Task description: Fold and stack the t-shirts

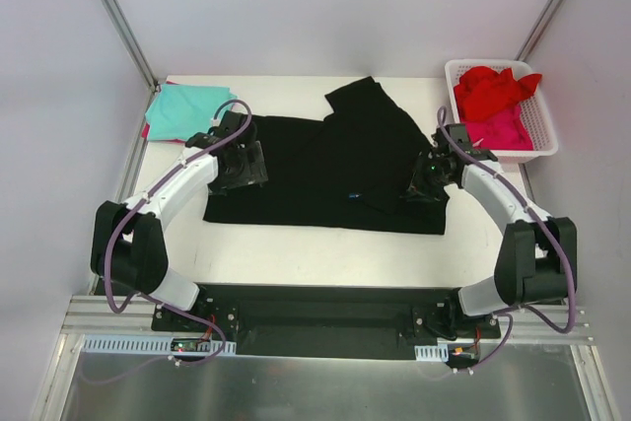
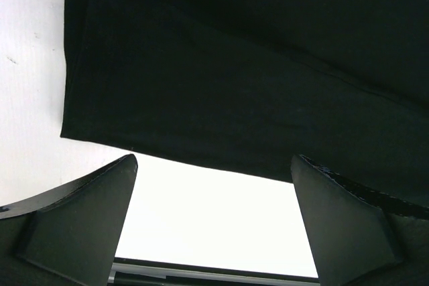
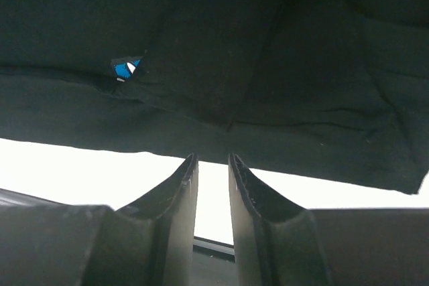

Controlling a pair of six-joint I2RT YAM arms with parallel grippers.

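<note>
Black t-shirt (image 1: pixel 296 175) lies on the table (image 1: pixel 296 248), one side folded over.

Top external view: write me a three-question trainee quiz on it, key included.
1. True or false: the left gripper is wide open and holds nothing of the black t-shirt.
2. Fill in: the teal t-shirt lies at the table's far ____ corner.
3. Where is the red t-shirt? A on the black t-shirt; B in the white basket; C beneath the teal t-shirt.
Key: 1 true; 2 left; 3 B.
</note>
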